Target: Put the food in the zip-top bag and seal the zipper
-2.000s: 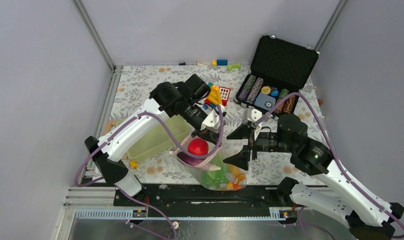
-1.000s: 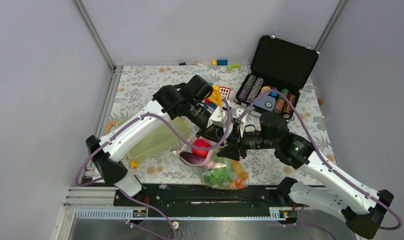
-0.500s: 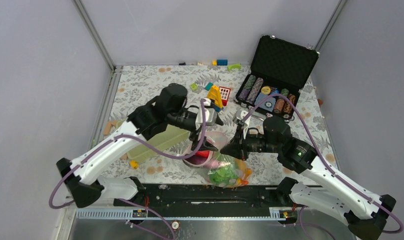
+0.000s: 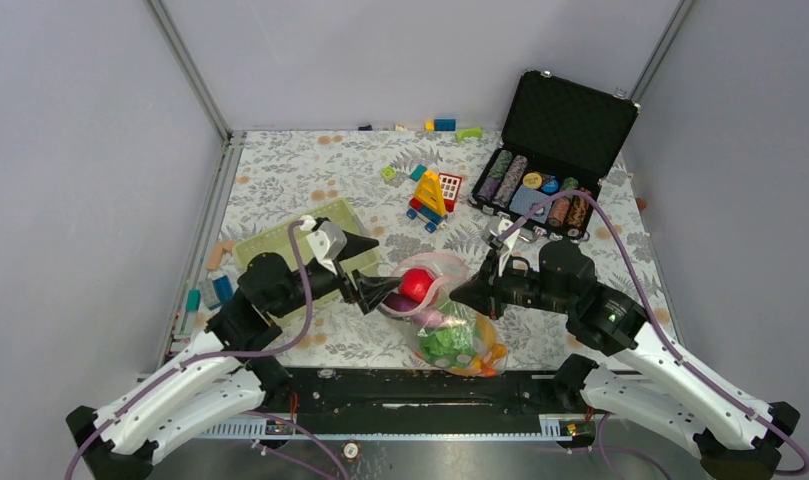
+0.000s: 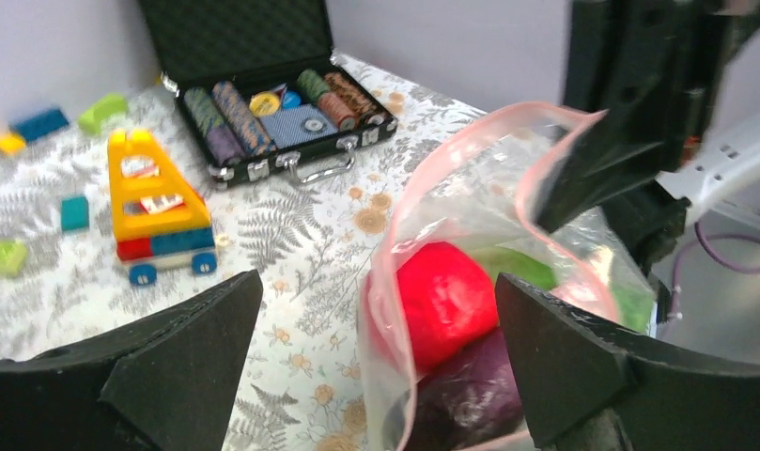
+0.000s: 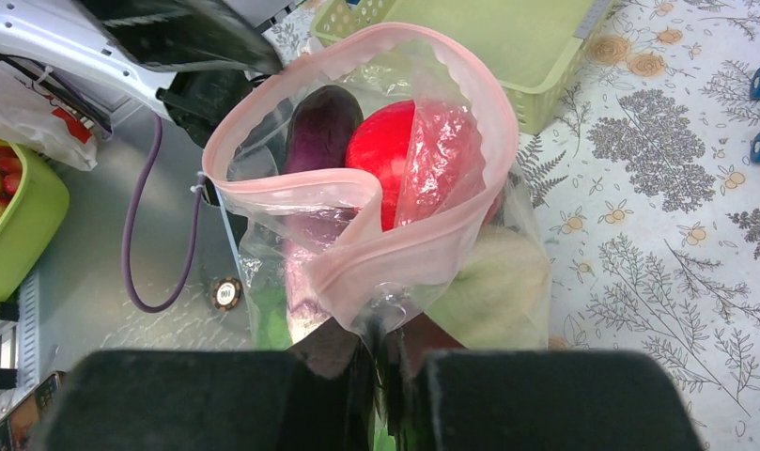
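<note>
The clear zip-top bag (image 4: pixel 450 325) lies near the table's front edge, its mouth gaping toward the left. Its pink zipper (image 6: pixel 409 254) is unsealed and folded over. Inside are the food pieces: a red round one (image 4: pixel 413 285) (image 5: pixel 446 301), a dark purple one (image 6: pixel 319 132) and green pieces (image 4: pixel 442 345). My right gripper (image 4: pixel 470 293) (image 6: pixel 390 352) is shut on the bag's rim at the zipper. My left gripper (image 4: pixel 380 292) (image 5: pixel 376 348) is open just left of the mouth, its fingers to the left of the red piece without touching.
A pale green basket (image 4: pixel 290 245) stands behind the left arm. An open black case of poker chips (image 4: pixel 540 190) sits at the back right. A yellow and red block toy (image 4: pixel 430 195) stands mid-table. Loose blocks lie along the back wall (image 4: pixel 442 125).
The left gripper opened, let go of the bag and drew back to the left. The right gripper closed on the bag's rim. The bag shifted slightly right.
</note>
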